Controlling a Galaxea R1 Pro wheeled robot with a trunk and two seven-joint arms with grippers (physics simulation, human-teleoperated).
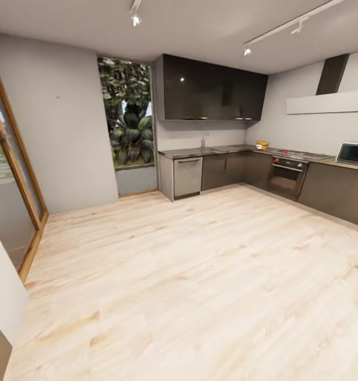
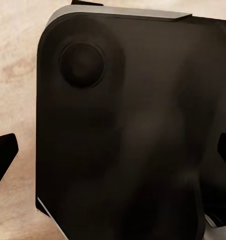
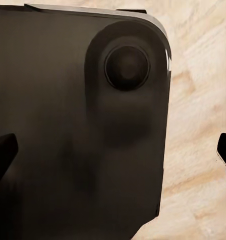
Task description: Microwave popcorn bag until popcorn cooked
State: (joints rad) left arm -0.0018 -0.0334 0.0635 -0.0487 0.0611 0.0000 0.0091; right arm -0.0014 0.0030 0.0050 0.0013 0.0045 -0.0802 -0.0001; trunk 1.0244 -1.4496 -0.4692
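Small tan popcorn sack [image 1: 262, 144] sits on the far grey metal countertop [image 1: 229, 149], well apart from the silver microwave [image 1: 354, 153]. Robot stands across the pale wood floor [image 1: 189, 275], presumably in transit. Both grippers' fingertips [image 2: 3, 155] [image 3: 2, 152] appear spread wide, holding nothing.

Brightness: evenly lit, bright kitchen
Light sources: daylight through the window [image 1: 127, 114]; small ceiling spotlights [image 1: 136, 19] glowing white
Glare: tiny highlights on the glossy wall cabinets [image 1: 213, 89]
Shadows: soft, faint under the cabinets
Distortion: wide-angle stretch, walls lean at the edges
Sharpness: slightly soft all over; far worktop [image 1: 211, 151] details are blurry
Wrist views: dark robot body [image 2: 133, 130] murky, pale floor [image 3: 203, 100] blurred
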